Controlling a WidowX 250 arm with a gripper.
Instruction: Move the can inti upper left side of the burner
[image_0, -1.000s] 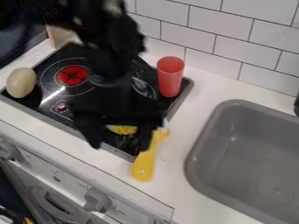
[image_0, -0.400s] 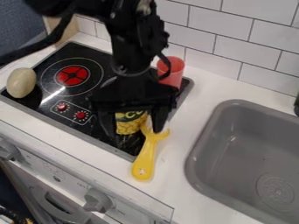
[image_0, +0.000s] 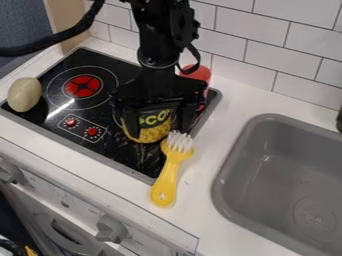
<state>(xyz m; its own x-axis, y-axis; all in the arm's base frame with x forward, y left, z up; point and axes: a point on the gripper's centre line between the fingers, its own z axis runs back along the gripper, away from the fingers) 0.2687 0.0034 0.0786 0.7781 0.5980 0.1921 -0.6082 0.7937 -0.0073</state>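
White tiles (image_0: 267, 47) backed the counter (image_0: 230, 105), where a black stovetop (image_0: 117, 151) sat near the grey sink (image_0: 234, 157). I saw the corn can (image_0: 153, 134) upright on its right side, well apart from the red burner (image_0: 83, 86). The gripper (image_0: 159, 133) hung there, its fingers spread wide about the can. A yellow brush (image_0: 165, 185) lay near.

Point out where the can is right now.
In the camera view, the can is on the right part of the black stovetop, between the tool's fingers, just behind the yellow brush's bristles.
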